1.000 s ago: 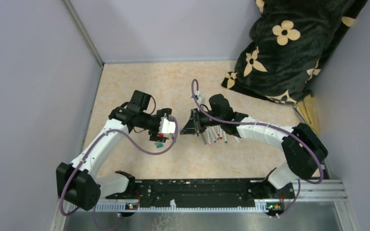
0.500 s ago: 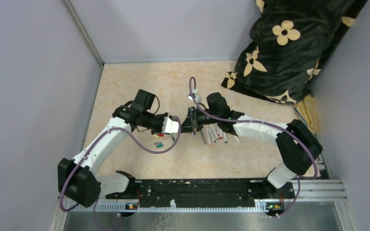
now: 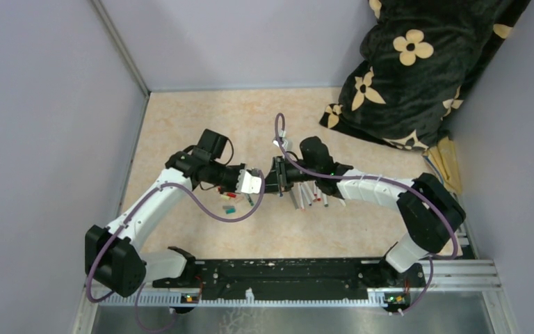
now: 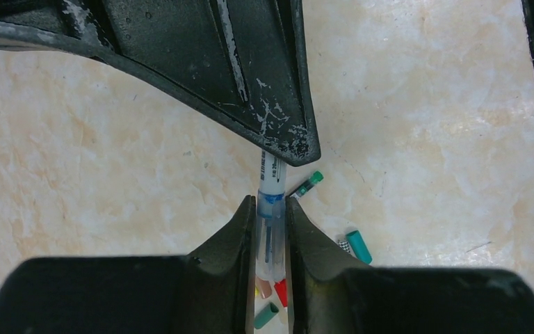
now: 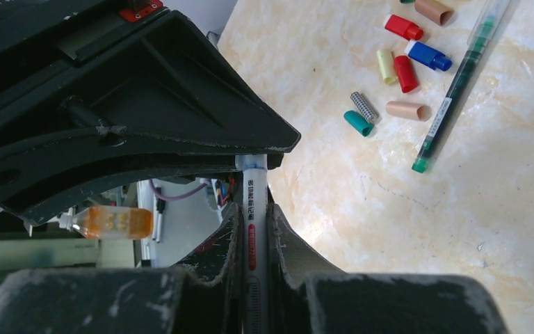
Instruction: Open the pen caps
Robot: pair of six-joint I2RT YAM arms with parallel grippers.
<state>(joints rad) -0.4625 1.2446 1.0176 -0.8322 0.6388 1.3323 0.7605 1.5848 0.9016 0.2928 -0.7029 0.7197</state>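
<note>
1. Walls (image 3: 42,104): lilac panels on three sides of the worktop.
2. Worktop (image 3: 201,125): beige, marbled surface.
3. Blanket (image 3: 417,62): black with cream flowers, heaped in the far right corner, well apart from the pens.
4. Base rail (image 3: 285,278): black, along the near edge, carrying both arms.
5. Left arm (image 3: 146,209) and right arm (image 3: 382,188): white and black, each looped with a purple cable. They reach inward and meet nose to nose over mid-worktop.
6. Left fingers (image 4: 240,236): pressed closed on one end of the held pen (image 4: 272,174), just past its blue band.
7. Right fingers (image 5: 226,243): closed on the other end of the same pen, over its red lettering. The pen is raised off the worktop between the two arms. In each wrist view the opposite gripper's black body hides the pen's far end.
8. Pens (image 3: 313,196): a row of pale barrels on the worktop, partly hidden under the right arm.
9. Green pen (image 5: 459,87): clear barrel, lying alone beside the loose caps.
10. Pen caps (image 5: 405,73): loose on the worktop below the left gripper. They are red, blue, yellow, tan, brown, teal and one checked, near one another and some touching.
</note>
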